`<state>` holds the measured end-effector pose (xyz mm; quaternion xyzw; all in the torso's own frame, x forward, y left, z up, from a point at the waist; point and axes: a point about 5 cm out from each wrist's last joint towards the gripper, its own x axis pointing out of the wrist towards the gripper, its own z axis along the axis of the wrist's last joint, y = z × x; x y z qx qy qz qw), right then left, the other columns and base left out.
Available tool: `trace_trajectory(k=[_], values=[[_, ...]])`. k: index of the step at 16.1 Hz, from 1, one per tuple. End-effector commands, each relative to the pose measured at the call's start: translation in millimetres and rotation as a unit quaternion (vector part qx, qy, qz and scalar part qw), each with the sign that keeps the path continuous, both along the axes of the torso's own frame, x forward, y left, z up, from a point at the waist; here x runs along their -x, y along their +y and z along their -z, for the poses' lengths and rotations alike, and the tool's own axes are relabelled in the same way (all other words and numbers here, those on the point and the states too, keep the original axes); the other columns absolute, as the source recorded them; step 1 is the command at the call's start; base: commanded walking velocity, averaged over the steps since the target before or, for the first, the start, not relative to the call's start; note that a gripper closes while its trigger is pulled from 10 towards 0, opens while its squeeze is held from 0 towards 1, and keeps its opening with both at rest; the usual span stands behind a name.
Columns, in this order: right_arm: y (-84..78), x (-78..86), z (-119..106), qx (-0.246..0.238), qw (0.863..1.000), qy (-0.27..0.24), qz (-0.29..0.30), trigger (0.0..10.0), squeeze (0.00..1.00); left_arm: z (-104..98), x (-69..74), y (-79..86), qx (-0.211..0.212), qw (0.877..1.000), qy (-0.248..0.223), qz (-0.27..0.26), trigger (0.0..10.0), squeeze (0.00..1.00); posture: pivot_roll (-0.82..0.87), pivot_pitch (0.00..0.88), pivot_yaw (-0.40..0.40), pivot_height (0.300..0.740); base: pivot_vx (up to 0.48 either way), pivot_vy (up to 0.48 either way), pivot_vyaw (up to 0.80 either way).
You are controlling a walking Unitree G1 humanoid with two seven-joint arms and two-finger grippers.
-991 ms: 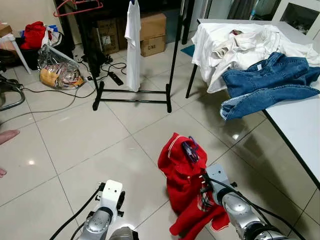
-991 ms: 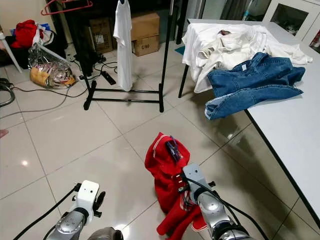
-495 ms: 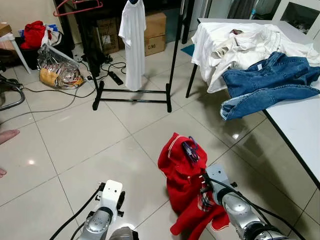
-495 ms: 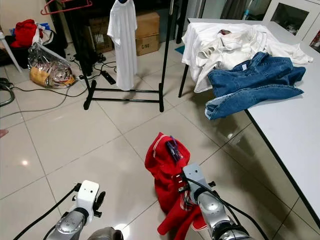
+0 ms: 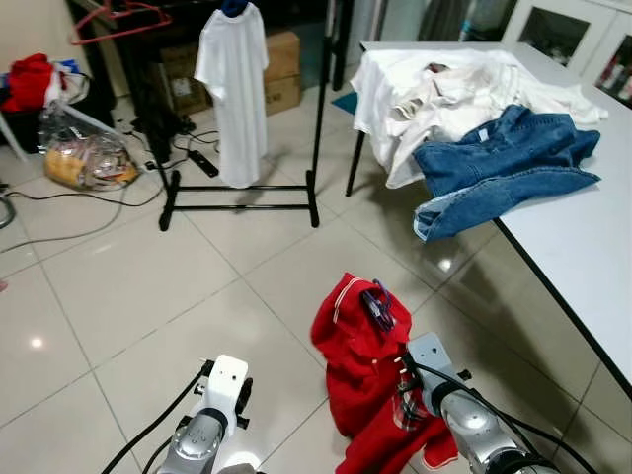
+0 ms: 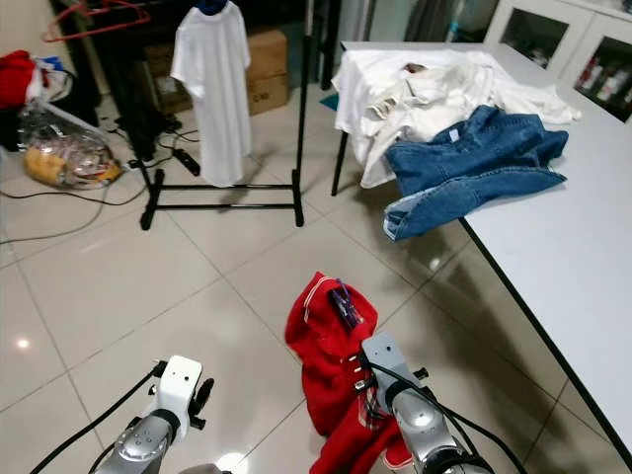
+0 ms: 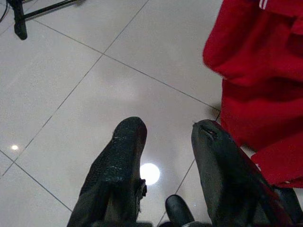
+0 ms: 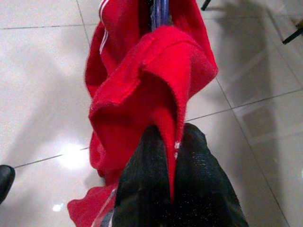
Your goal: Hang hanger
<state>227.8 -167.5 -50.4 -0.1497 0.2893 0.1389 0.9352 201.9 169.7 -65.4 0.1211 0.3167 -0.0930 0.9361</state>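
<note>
The white shirt (image 5: 233,87) on the rack (image 5: 318,118) has turned from edge-on to face the camera; the red garment (image 5: 367,370) has not moved. It hangs low over the floor (image 5: 148,296) on a purple hanger (image 5: 376,304), pinched between the closed fingers of the right hand (image 8: 171,187). The left hand (image 7: 165,156) hangs beside it, open. Jeans (image 5: 499,163) lie on the counter (image 5: 592,257).
</note>
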Motion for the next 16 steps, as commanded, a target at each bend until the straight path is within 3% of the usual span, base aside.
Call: trace_trajectory(k=[1, 9, 14, 16], values=[[-4.0, -4.5, -4.4, 0.007, 1.000, -0.017, 0.002, 10.0, 0.00, -0.3, -0.8, -1.8, 0.000, 1.000, 0.000, 0.008, 10.0, 0.00, 0.11, 0.000, -0.037, 0.740, 0.349, 0.000, 0.00], [-0.6, -4.9, -5.2, 0.011, 1.000, -0.023, -0.015, 10.0, 0.00, 0.2, 0.8, -0.9, -0.001, 1.000, 0.000, 0.010, 10.0, 0.00, 0.11, 0.000, -0.036, 0.740, 0.313, 0.000, 0.00], [1.8, -5.6, -5.9, 0.007, 0.999, -0.025, -0.023, 10.0, 0.00, -1.0, -1.5, -0.5, -0.002, 1.000, -0.003, 0.009, 10.0, 0.00, 0.11, 0.000, -0.037, 0.740, 0.302, 0.000, 0.63], [0.1, -7.4, -6.5, 0.000, 1.000, -0.023, -0.006, 10.0, 0.00, -1.6, -2.6, -0.2, -0.003, 1.000, -0.003, 0.011, 10.0, 0.00, 0.11, 0.000, -0.034, 0.740, 0.300, 0.000, 0.00]])
